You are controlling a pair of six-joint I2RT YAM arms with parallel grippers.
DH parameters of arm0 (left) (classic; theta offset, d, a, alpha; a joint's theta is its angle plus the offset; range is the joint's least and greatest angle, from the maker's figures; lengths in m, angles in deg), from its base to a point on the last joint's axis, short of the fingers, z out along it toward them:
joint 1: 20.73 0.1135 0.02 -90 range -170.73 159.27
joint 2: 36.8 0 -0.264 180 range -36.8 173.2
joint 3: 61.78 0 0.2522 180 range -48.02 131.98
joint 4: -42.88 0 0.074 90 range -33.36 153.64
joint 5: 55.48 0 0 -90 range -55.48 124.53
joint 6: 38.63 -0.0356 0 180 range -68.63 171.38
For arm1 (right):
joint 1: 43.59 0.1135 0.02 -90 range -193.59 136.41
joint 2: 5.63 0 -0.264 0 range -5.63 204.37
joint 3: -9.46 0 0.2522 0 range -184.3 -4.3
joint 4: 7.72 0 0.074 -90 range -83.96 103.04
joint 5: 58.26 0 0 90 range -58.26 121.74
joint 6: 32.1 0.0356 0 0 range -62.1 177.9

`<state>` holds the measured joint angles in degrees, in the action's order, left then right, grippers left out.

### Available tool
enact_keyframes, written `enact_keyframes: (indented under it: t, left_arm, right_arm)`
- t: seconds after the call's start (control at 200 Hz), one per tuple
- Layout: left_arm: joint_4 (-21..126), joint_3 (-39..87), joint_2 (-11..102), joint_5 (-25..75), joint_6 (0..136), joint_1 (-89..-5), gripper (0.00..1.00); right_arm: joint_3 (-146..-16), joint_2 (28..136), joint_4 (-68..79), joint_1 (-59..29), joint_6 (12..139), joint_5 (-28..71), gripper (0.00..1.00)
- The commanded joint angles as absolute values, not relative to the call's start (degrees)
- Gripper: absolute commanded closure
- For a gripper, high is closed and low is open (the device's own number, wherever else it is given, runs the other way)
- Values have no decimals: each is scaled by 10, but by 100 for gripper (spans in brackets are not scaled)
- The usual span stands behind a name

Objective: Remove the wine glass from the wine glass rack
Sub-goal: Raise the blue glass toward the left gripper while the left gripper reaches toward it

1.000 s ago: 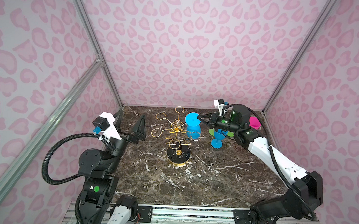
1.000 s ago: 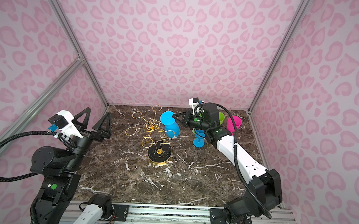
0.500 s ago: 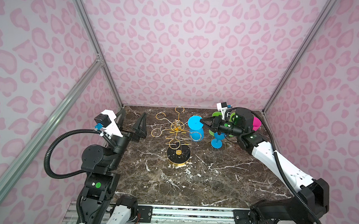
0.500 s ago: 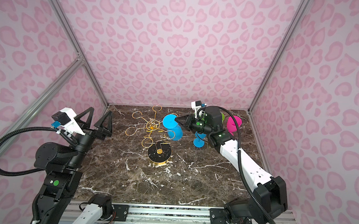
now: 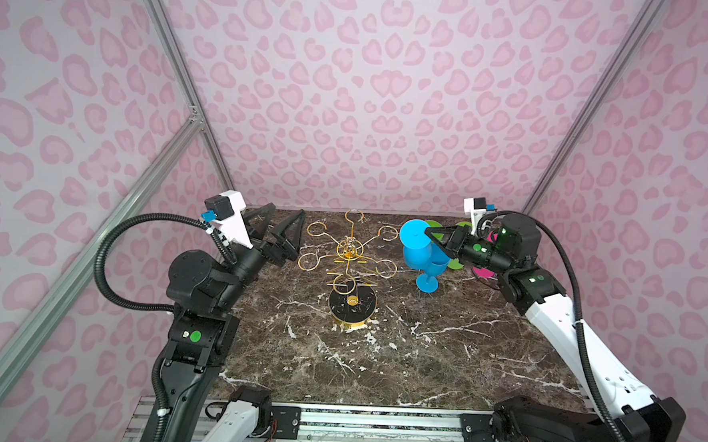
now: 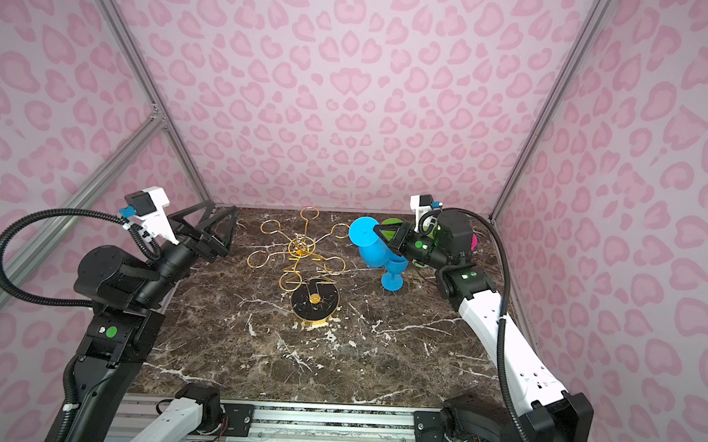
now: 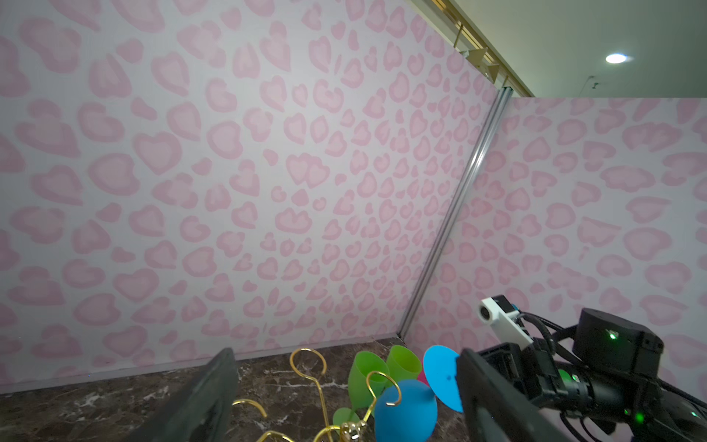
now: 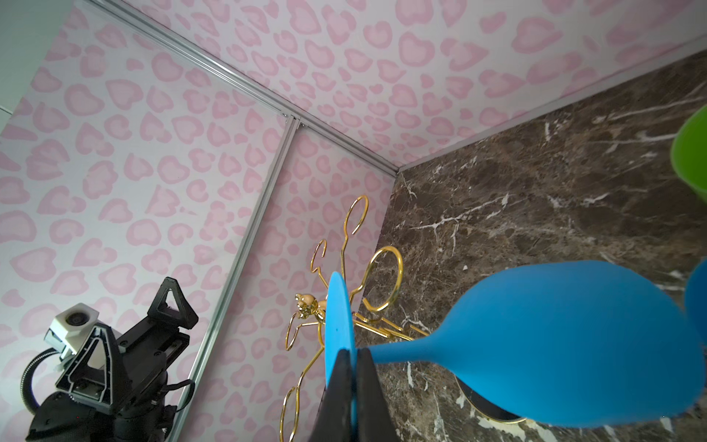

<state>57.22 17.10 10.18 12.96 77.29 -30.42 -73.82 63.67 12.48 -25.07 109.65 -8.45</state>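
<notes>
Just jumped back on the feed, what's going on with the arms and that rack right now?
The right gripper is shut on the foot of a blue wine glass, holding it upside down just right of the gold wine glass rack, apparently clear of its loops, which look empty. The left gripper hangs open left of the rack, holding nothing. A second blue glass stands on the table below.

Blue wine glass (image 5: 416, 253), opaque, with flat round foot: off the rack, in the air just to the right of it, not touching the wire. Upside down and tilted, foot on top, bowl below. Pinched at the foot end by the right end effector (image 8: 350, 358). Wine glass rack (image 5: 352, 304): thin gold wire, six looped arms around a central post, upright on round black gold-rimmed base on the marble desk (image 5: 420, 358).
</notes>
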Motion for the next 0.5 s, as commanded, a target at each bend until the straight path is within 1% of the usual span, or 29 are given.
enact_keyframes:
  t: [0.0, 0.18, 0.305, 0.45, 0.495]
  left_arm:
    - [583, 208, 134, 14, 828, -304, 13]
    - [567, 261, 203, -104, 887, -304, 18]
    - [555, 306, 259, -195, 931, -306, 25]
    - [559, 343, 306, -247, 948, -316, 31]
    - [559, 355, 321, -263, 951, -320, 31]
  right_arm:
    - [-770, 623, 166, -253, 1022, -57, 100]
    - [-808, 606, 150, -247, 967, -51, 100]
    - [-848, 613, 160, -221, 909, -38, 100]
    - [-889, 637, 164, -201, 866, -46, 100]
    - [-920, 645, 168, -194, 851, -51, 100]
